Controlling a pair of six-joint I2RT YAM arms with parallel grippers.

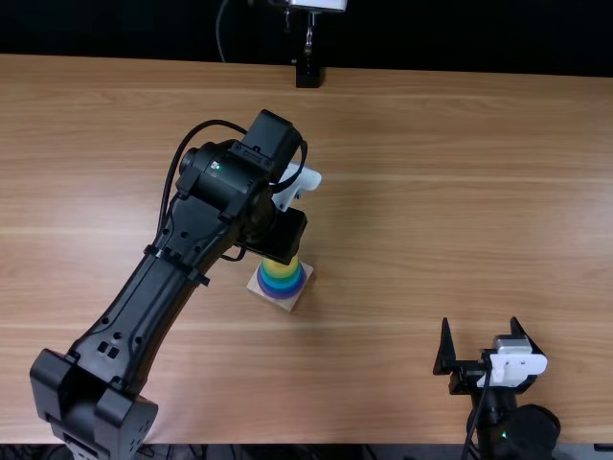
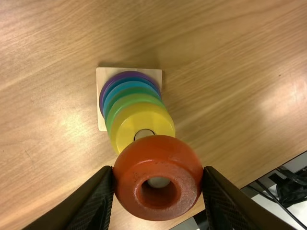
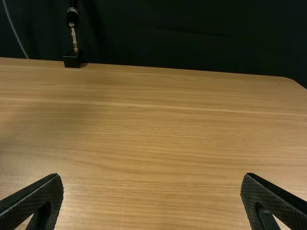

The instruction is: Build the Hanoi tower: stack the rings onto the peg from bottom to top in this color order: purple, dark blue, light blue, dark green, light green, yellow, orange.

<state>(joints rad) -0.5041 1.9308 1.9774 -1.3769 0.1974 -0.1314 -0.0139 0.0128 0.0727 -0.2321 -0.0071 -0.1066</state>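
Ring, orange, rounded, its smooth surface suggesting painted wood or hard plastic (image 2: 160, 155): held above the yellow ring, pinched at opposite sides of its rim by the left gripper (image 2: 158, 176). A pale rounded end shows through its hole, probably the peg's tip; whether the ring is already threaded, cannot tell.

Stack, on a square pale wooden base (image 2: 101, 79), in visible order upward: broad purple ring (image 2: 120, 76), dark blue ring (image 2: 132, 80), light blue ring (image 2: 129, 85), dark green ring (image 2: 129, 91), light green ring (image 2: 128, 99), glossy yellow ring (image 2: 148, 117). Pale round peg (image 2: 144, 134) stands through the yellow ring's hole.

Handling, as judged: light, rigid, not fragile. Curved glossy wall likely slippery; pads set too high or low could let it roll or tilt. Best hold: across the widest part of the rim, at opposite points, hole left unobstructed. Squeeze firm but moderate; release only once hole and peg agree.

Right gripper (image 1: 480, 326): fingers spread, nothing between them, beside the near edge of the light brown wooden table (image 1: 431, 192).
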